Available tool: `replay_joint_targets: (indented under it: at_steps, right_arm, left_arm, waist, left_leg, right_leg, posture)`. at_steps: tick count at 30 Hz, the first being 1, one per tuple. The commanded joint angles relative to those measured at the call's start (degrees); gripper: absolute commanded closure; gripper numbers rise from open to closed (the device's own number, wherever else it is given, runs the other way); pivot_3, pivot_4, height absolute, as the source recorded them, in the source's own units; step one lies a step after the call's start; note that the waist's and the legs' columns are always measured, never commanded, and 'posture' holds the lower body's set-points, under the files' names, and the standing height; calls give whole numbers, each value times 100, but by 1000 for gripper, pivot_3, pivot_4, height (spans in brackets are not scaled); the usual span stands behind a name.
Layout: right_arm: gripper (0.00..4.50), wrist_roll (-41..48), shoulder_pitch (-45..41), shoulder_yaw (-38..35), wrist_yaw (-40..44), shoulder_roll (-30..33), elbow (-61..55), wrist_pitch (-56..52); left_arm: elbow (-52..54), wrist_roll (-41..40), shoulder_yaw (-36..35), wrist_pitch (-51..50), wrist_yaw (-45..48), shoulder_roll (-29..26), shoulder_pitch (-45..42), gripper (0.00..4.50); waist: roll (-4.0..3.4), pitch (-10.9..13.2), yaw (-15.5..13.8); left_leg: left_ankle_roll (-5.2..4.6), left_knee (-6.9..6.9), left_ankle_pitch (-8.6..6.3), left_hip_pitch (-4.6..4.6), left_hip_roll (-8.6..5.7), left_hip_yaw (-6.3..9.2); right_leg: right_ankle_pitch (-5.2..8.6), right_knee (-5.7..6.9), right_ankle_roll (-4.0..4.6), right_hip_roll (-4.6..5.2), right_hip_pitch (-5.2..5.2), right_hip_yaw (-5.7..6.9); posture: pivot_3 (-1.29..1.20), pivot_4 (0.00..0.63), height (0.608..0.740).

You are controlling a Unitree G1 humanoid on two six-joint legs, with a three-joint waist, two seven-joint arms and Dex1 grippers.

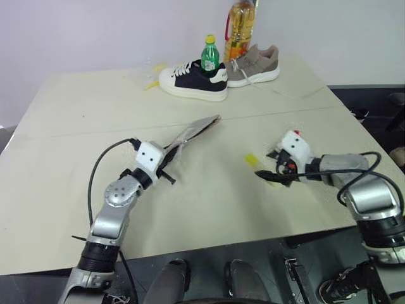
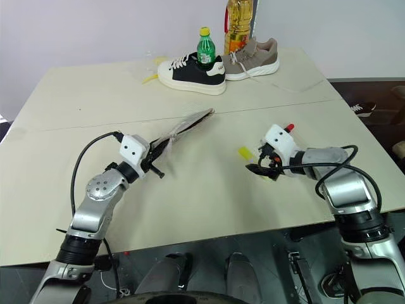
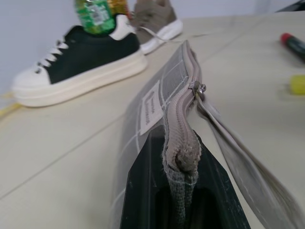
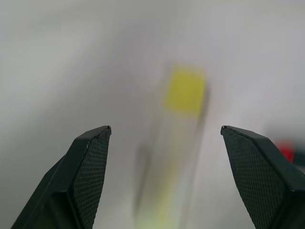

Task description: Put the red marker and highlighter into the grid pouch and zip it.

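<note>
My left gripper (image 1: 167, 166) is shut on one end of the grid pouch (image 1: 196, 130) and holds it on edge, lifted off the table. The pouch's white label (image 3: 150, 109) and zipper pull (image 3: 197, 87) show in the left wrist view, where the zipper looks partly open. The highlighter (image 1: 254, 161) lies flat on the table, yellow cap toward the pouch. My right gripper (image 4: 166, 130) hovers open just above it, one finger on each side, touching nothing. The red marker (image 3: 291, 42) lies beyond the highlighter, and its red end (image 2: 289, 128) peeks out behind my right wrist.
At the far side of the table (image 1: 76, 190) stand a black-and-white sneaker (image 1: 193, 82), a grey sneaker (image 1: 254, 66), a green bottle (image 1: 210, 56) and a tall yellow oil bottle (image 1: 241, 25). The table's right edge runs close behind my right arm.
</note>
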State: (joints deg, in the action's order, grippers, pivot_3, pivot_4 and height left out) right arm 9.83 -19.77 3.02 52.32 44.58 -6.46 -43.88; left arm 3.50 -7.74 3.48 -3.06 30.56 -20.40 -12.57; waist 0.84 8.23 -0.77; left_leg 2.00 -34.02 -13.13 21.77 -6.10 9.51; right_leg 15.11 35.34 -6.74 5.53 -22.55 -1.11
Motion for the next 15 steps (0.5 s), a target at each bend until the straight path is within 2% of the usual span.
replay_joint_targets:
  at_steps: [1, 2, 3, 4, 8, 15]
  right_arm:
    - [672, 20, 142, -9, -147, -33, 0, -4]
    - [672, 27, 140, -23, -216, -91, 37, 7]
    - [1187, 46, 108, -48, -283, -147, 83, -20]
    - [1518, 69, 76, -58, -313, -181, 126, -41]
    - [3568, 72, 4, -2, -340, -178, 190, 46]
    - [3641, -87, -375, -40, -320, -84, -35, 1098]
  left_arm:
    - [168, -117, -34, 51, 215, -83, -17, 4500]
    - [175, -110, -33, 52, 210, -79, -17, 4500]
    - [184, -109, -40, 61, 206, -68, -16, 4500]
    - [192, -127, -51, 64, 207, -48, -17, 4500]
    - [228, -154, -47, 83, 227, -4, 2, 4500]
    - [346, -328, -77, 90, 362, 25, 9, 4500]
  waist:
    - [-2, 0, 11]
    - [-3, 0, 12]
    - [0, 0, 9]
    - [0, 0, 5]
    - [1, 1, 0]
    - [-3, 3, 12]
  left_leg:
    - [0, 0, 0, 1, 0, -1]
    - [0, -3, 0, 0, 0, -4]
    - [0, -3, 0, -2, 0, -6]
    - [0, -8, 0, -2, 2, -4]
    - [0, -12, 0, -2, 1, -4]
    - [0, -12, 0, 2, 1, -5]
  right_leg:
    - [0, 0, 0, 1, 0, -1]
    - [0, 0, 0, 1, 0, -3]
    - [0, 0, 0, 1, 3, -5]
    - [0, -1, 0, 0, 5, -4]
    - [0, -3, 0, -1, 8, -3]
    - [0, -3, -1, -2, 2, -3]
  posture:
    - [0, 150, 740]
    - [0, 150, 740]
    - [0, 150, 740]
    - [0, 150, 740]
    - [0, 150, 740]
    - [0, 150, 740]
